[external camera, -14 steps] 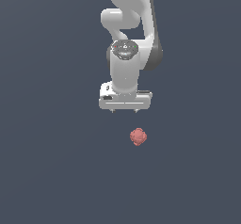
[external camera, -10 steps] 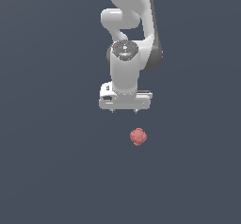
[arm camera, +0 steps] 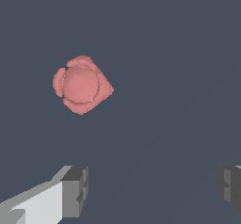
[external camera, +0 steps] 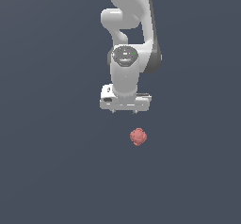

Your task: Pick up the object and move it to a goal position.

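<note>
One pinkish-red blob (external camera: 138, 136) on dark floor, gripper (external camera: 124, 111) spread above, apart

Flat, even simulator light, no blur in either view

The white arm (external camera: 134, 35) shades softly to grey on its far side, the pinkish-red object (external camera: 138, 136) casts no clear shadow on the dark slate ground, faint paler streaks cross the wrist view, and edges look slightly jagged, without glare or distortion

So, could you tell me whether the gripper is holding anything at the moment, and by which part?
Nothing is held. The gripper is open, its fingers wide apart, and the pinkish-red object lies clear of them on the floor.
</note>
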{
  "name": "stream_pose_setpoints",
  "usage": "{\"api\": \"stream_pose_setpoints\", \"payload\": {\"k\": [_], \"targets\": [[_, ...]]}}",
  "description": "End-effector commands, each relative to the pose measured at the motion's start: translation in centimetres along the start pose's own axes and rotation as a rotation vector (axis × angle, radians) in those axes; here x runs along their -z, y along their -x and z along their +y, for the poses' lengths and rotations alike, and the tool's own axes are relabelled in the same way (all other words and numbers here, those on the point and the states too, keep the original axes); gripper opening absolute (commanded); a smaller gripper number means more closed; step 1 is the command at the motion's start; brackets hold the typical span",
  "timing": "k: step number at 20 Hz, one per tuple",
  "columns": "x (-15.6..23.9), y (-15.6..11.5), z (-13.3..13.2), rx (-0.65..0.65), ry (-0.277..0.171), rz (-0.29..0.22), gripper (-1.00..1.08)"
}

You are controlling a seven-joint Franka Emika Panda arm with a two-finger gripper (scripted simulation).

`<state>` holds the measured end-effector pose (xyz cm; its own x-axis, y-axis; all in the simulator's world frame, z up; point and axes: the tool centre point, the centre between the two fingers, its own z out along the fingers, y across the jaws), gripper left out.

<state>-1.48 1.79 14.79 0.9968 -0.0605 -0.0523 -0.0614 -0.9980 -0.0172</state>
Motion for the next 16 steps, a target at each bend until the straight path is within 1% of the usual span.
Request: {"api": "stream_pose_setpoints", "payload": {"k": [1, 8, 12, 16], "targets": [[0.0, -0.1, -0.1, 0.006, 0.0, 0.001, 1.0], [-0.7, -1.1, -1.0, 0.096, 0.007, 0.007, 1.0], [-1.4, -2.2, -2.0, 0.19, 0.014, 0.013, 1.0], [-2.5, -3.6, -3.3, 0.313, 0.021, 0.021, 1.0]]}}
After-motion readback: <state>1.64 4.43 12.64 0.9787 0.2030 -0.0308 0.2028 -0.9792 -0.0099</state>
